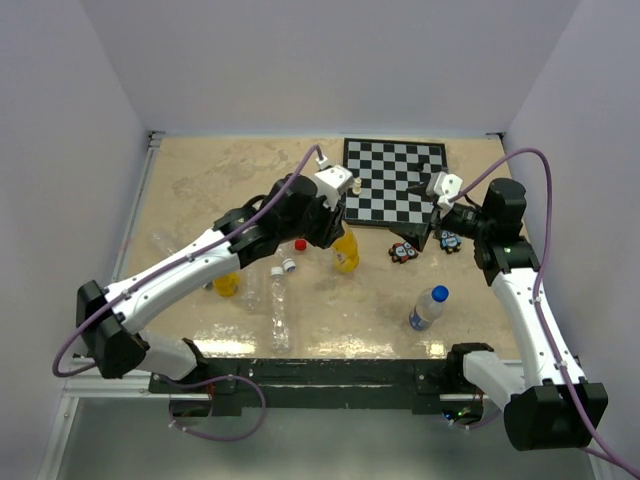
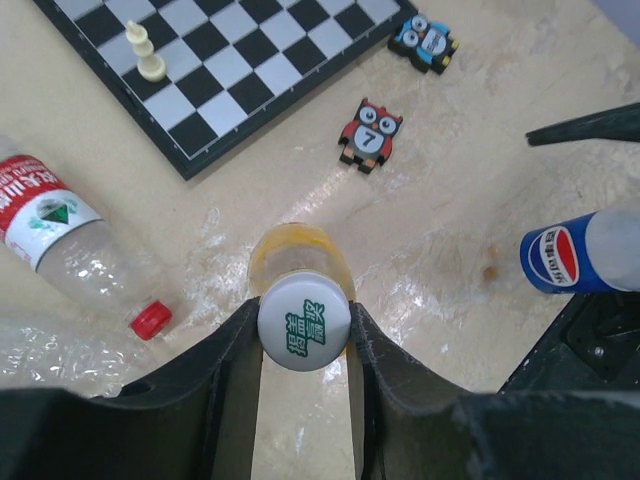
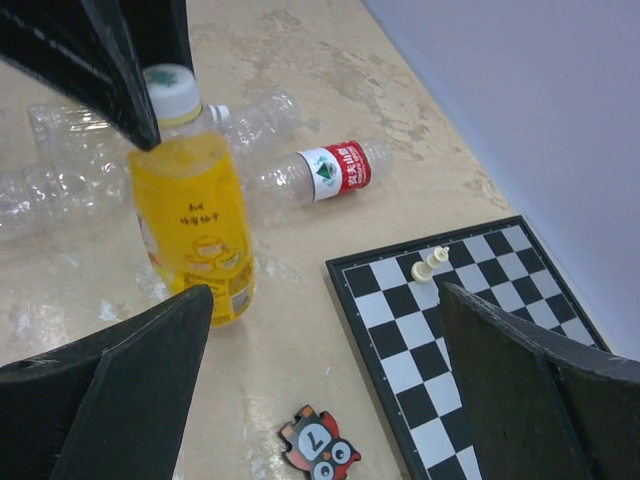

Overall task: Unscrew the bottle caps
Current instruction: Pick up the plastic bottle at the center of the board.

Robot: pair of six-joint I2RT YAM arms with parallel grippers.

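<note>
An orange-yellow bottle [image 1: 346,252] stands upright in mid-table, also in the right wrist view [image 3: 190,230]. My left gripper [image 1: 338,226] is above it, shut on its white cap [image 2: 304,323], which has green characters; a finger [image 2: 225,380] presses each side. The cap shows from the side in the right wrist view [image 3: 172,90]. My right gripper [image 1: 428,222] is open and empty [image 3: 325,295], to the right of this bottle, above the chessboard's near edge. A clear bottle with a blue-and-white label [image 1: 426,310] and blue cap [image 1: 439,293] stands front right. A second orange bottle [image 1: 227,285] lies at left.
A chessboard [image 1: 395,182] with a white chess piece [image 2: 145,52] lies at the back. Two owl pieces [image 1: 404,252] [image 1: 449,241] lie by it. Clear unlabelled bottles [image 1: 280,305] and a red-labelled one [image 2: 50,215], with red [image 1: 299,243] and white [image 1: 290,266] caps on, lie left.
</note>
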